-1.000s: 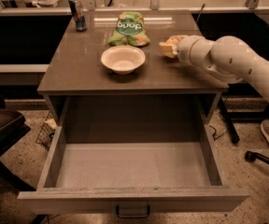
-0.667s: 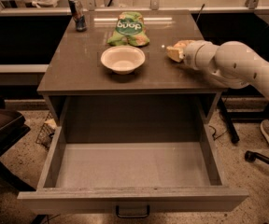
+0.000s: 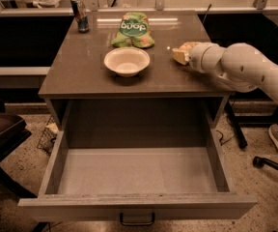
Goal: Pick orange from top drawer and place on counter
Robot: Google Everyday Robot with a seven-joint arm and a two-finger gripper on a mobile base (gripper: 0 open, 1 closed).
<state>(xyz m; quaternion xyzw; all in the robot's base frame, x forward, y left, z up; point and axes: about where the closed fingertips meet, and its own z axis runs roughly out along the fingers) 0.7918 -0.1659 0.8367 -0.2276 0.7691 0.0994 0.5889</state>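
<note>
The top drawer [image 3: 139, 170] is pulled wide open below the counter and its grey floor is bare. Its dark pull handle [image 3: 137, 220] shows at the bottom. The counter [image 3: 81, 66] is a glossy grey-brown top. My gripper [image 3: 180, 55] is low over the counter's right side, to the right of the white bowl, with the white arm [image 3: 245, 69] reaching in from the right. The orange does not show plainly. It is not in the drawer, and I cannot tell if it is hidden in the gripper.
A white bowl [image 3: 127, 61] stands mid-counter. A green snack bag [image 3: 132, 29] lies behind it and a drink can [image 3: 80, 13] stands at the back left corner. A dark chair [image 3: 1, 129] is at the left and chair legs [image 3: 269, 163] at the right.
My gripper has moved slightly down and toward the front over the counter's right side. The bowl, bag, can and drawer have not moved.
</note>
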